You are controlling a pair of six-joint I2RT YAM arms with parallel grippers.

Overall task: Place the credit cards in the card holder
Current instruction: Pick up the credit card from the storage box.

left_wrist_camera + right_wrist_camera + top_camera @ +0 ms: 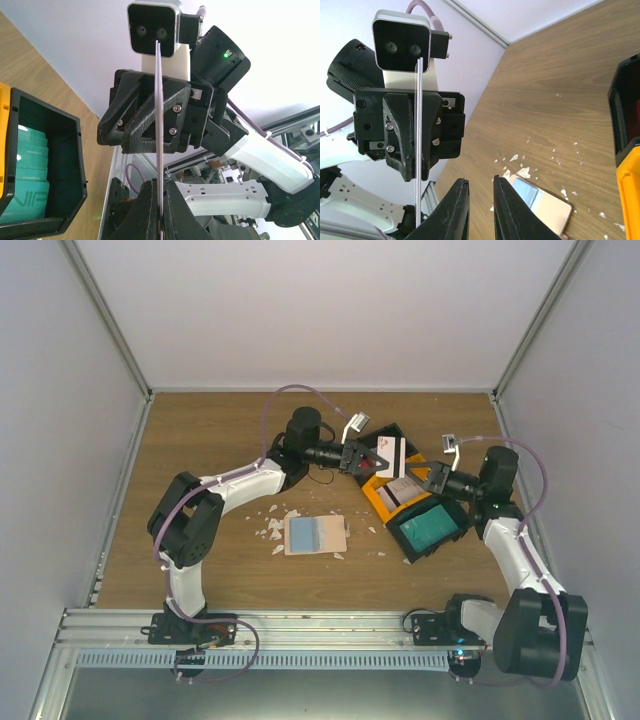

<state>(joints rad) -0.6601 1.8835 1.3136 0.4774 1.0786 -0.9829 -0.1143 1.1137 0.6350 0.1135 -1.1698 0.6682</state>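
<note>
My left gripper (366,458) is shut on a white credit card (159,100), held edge-on above the bins. The card reaches up toward my right gripper (428,477), which faces the left one. In the right wrist view the same card (418,150) stands left of my right gripper (480,182). Its jaws are a narrow gap apart, with nothing between them. The card holder (316,535) lies open on the table, beige with a pale blue inside, and also shows under the right fingers (540,202). Teal credit cards (27,175) lie in a black bin (75,150).
A yellow bin (378,495) and two black bins (445,540) sit at the right of the table, under both grippers. White crumbly scraps (270,530) are scattered left of the card holder. Walls close in the table on three sides.
</note>
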